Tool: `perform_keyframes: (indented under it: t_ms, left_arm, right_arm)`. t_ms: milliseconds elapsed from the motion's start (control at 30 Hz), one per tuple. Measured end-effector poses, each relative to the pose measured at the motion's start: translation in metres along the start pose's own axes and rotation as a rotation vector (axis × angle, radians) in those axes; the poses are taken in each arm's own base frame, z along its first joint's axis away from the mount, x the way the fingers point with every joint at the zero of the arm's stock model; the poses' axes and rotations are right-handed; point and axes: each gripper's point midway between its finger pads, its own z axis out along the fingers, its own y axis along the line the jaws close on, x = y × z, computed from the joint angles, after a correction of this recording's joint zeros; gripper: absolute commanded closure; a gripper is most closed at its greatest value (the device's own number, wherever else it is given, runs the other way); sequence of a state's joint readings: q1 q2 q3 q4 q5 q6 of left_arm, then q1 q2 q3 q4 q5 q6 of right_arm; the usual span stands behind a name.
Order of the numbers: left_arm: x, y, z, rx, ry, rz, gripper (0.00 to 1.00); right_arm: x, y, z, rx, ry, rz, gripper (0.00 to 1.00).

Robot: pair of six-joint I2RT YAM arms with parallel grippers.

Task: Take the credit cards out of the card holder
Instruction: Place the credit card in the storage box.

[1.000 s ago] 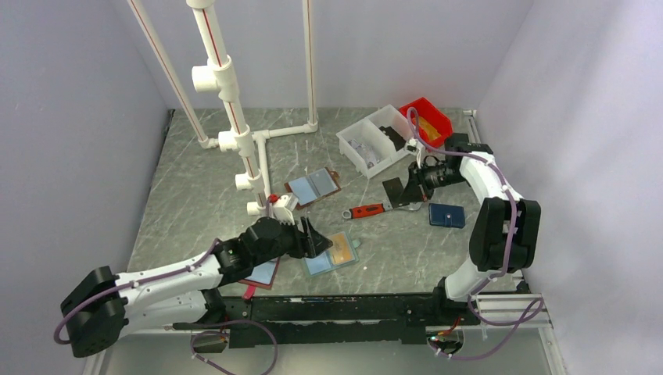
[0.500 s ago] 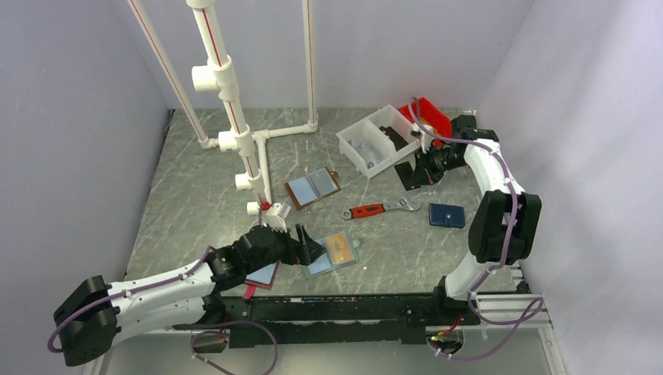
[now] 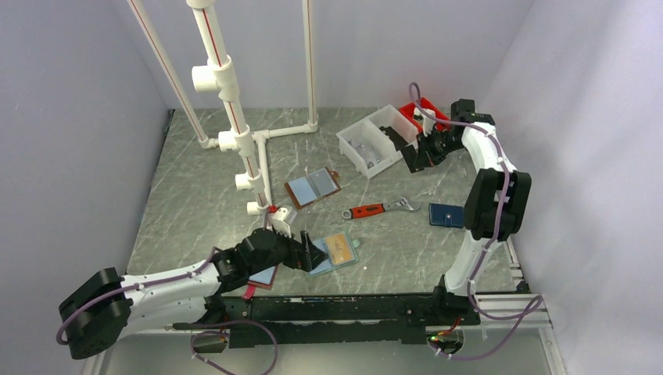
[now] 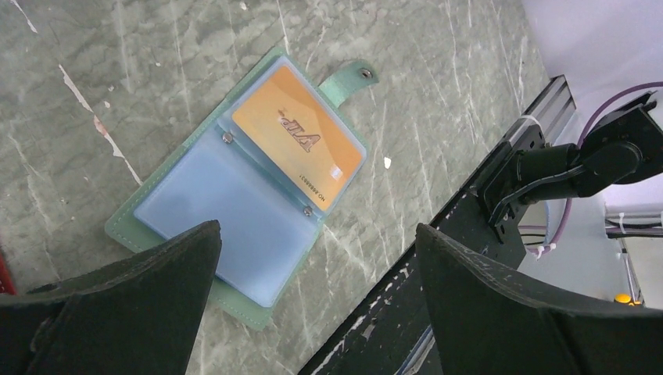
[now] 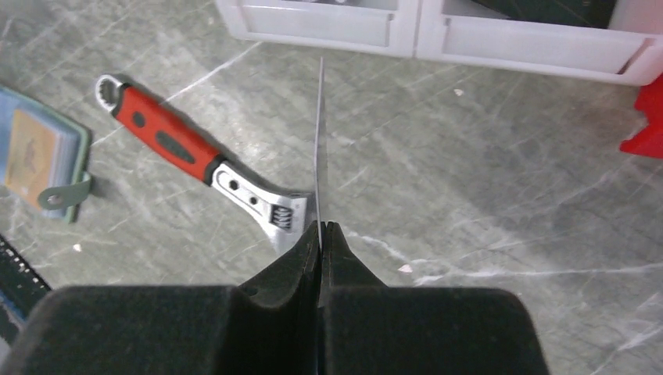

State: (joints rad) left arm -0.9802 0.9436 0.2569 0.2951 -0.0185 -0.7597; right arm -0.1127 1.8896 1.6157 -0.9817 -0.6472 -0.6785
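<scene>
Lying open and flat on the tabletop [image 3: 195, 203], the card holder [image 4: 234, 195] shows two blue-grey panels inside a mint-green edge, with its snap strap thrown outward. An orange card [image 4: 299, 141] sits tucked in the panel nearest that strap; the other panel shows only blue. Directly above the holder hangs the left tool [image 4: 317, 234], spread wide with nothing between its fingers. One finger stands to either side of the blue panel, and both are clear of it. Well away from the holder, off to its far right, the right tool [image 5: 320, 226] is pinched tight on a thin card [image 5: 320, 141]. That card is seen edge-on, so its face and colour cannot be read, though it is probably one of the credit cards. This tool hovers over bare tabletop, with a red-handled wrench [image 5: 168, 144] between it and the holder and a white bin [image 3: 374, 141] farther out again.

My judgement is that one card is already out and clamped in the right tool. The step in hand is carrying that card to the bins. The next move calls for letting it go there, then lowering the left tool onto the holder and finding the open edge of the sleeve. A fingertip then needs purchase on the orange card so that it slides out along the panel rather than lifting straight up. The holder looks light and unanchored, so it may drag along unless one finger pins it down.
</scene>
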Motion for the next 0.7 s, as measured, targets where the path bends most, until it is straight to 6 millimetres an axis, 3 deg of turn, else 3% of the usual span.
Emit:
perform_keyframes:
  t_ms: [167,500,700]
  left_arm:
    - [0.002,0.0,0.001,0.02,-0.011,0.01,0.01]
    - [-0.001,-0.002,0.002,0.037,-0.03,0.01,0.01]
    - [-0.002,-0.003,0.002,0.041,-0.034,0.008,0.01]
  right_arm:
    - [-0.011,-0.025,0.009,0.047,0.0,0.003,1.0]
    - [-0.063,-0.076,0.015,0.157,-0.109,0.001,1.0]
    - [-0.092,-0.093,0.019,0.197,-0.176,0.01,1.0]
